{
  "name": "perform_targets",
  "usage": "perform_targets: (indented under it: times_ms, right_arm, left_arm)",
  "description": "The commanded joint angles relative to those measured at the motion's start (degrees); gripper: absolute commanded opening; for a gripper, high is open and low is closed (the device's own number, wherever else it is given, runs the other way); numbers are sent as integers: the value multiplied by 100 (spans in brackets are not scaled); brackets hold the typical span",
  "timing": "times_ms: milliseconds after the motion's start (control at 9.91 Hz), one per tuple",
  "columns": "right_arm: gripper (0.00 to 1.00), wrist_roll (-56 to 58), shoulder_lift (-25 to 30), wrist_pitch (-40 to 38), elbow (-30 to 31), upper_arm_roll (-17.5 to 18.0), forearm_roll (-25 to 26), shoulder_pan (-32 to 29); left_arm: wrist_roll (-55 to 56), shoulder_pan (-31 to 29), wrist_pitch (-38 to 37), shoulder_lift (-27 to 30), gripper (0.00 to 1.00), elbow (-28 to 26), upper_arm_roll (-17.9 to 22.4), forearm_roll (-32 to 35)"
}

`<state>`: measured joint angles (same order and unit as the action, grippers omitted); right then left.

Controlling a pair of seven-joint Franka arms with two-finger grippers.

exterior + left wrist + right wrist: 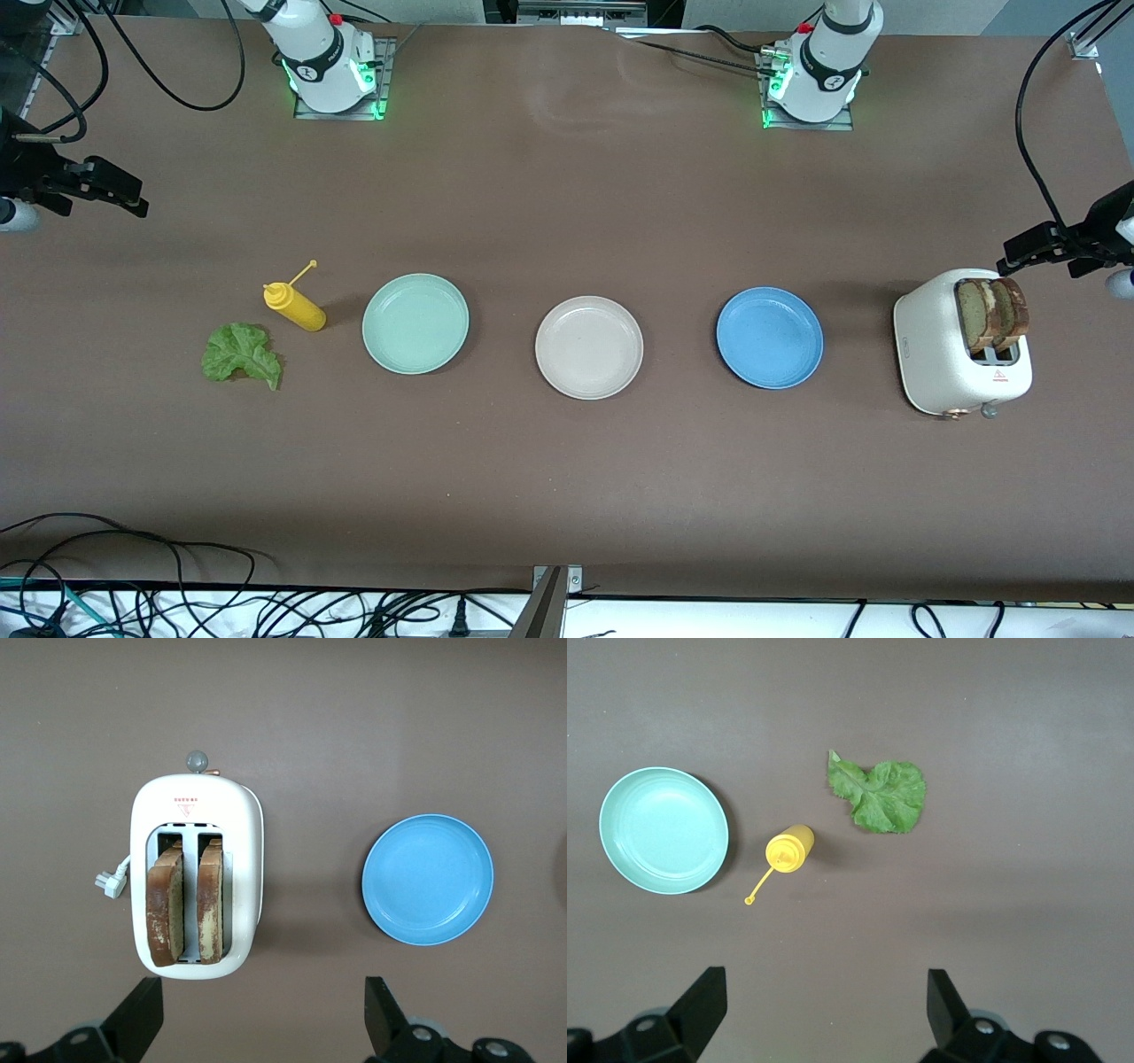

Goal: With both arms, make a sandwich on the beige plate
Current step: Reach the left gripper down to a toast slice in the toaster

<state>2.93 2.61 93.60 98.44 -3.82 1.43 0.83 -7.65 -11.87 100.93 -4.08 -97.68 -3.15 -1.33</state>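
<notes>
- The brown table (567,496) carries everything, with the two arms' bases along its edge farthest from the front camera.
- The white toaster (961,354) stands at the left arm's end of the table, with its knob on the side toward the front camera and its plug lying beside it.
- Two bread slices (992,312) stand upright side by side in the toaster's slots, their tops sticking out, brown crust showing.
- Three plates lie in a row across the middle of the table, apart from one another. The beige plate (589,346) is the middle one and holds nothing.
- The blue plate (769,337) lies between the beige plate and the toaster; the mint-green plate (415,322) lies toward the right arm's end.
- The lettuce leaf (241,354) lies flat on the table at the right arm's end, a little nearer the front camera than the yellow squeeze bottle (295,306).
- That bottle stands between the leaf and the mint-green plate, its cap hanging off on a thin strap.
- The left gripper (264,1019) hangs high over the table just beside the toaster, fingers (137,1014) spread wide and grasping nothing.
- The right gripper (826,1014) hangs high over bare table at its own end, near the bottle and leaf, fingers (700,1005) likewise spread and empty.
</notes>
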Motion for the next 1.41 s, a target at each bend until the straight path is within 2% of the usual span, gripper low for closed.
perform_targets:
  times_ms: [0, 202, 605, 1312]
  right_arm:
    - [100, -12, 20, -35, -18, 30, -29, -22]
    - [100, -12, 3, 0, -44, 30, -12, -13]
    - [100, -12, 11, -26, -26, 21, -29, -22]
    - [100, -12, 11, -35, -26, 21, -29, -22]
  left_arm:
    - [-70, -70, 146, 153, 100, -225, -46, 18]
    - [-79, -70, 172, 118, 100, -260, -46, 27]
    - [-141, -96, 813, 48, 100, -726, -46, 396]
    - [-149, -325, 1420, -681, 100, -832, -46, 396]
